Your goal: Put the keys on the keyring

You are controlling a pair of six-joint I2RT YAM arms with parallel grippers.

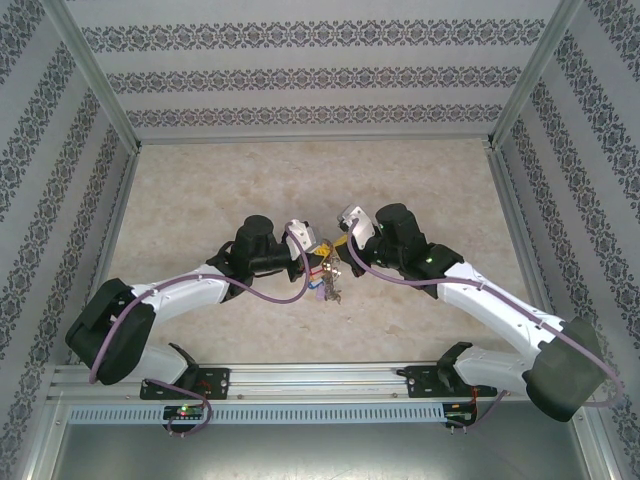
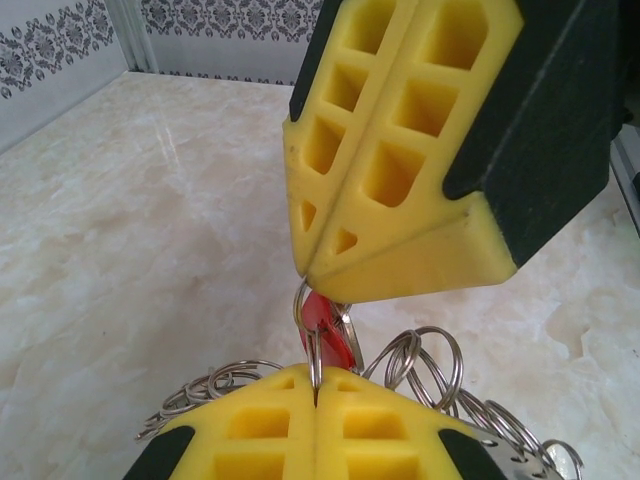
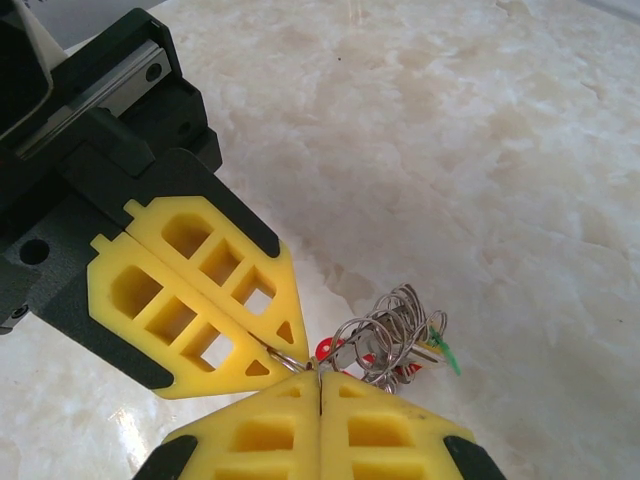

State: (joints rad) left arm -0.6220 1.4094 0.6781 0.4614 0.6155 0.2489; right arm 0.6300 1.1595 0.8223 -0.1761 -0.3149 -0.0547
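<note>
Status: threading in progress, not complete.

1. Left gripper [image 2: 315,405]: I read its yellow pads as pressed fully together. A thin strip of metal enters the seam between them. The wire loops of the keyring [image 3: 395,330] fan out on both sides of these pads, so I judge that this gripper is pinching the keyring.
2. Right gripper [image 3: 318,395]: pads also pressed together, tip to tip against the left gripper. A small wire loop sits at its point, and the red-tagged key [image 2: 328,335] hangs directly below it. I judge that it is pinching this key by its loop, though the exact contact is hidden between the pads.
3. Location: both grippers meet above the middle of the marble-patterned table [image 1: 200,190]. The keyring hangs just below and beside the meeting point, apparently lifted off the surface.

Done, as far as I can see: keyring and red-tagged key are both gripped and brought together.

Left to do: I cannot confirm that the red-tagged key is actually on the keyring. I cannot pick out the second, yellow-orange key with certainty. A yellowish scrap shows beside a green tag [image 3: 447,352] in the bunch, but it is too small to identify.

Containers: the keyring is the only holder here. It carries many small wire loops and several coloured tags.
</note>
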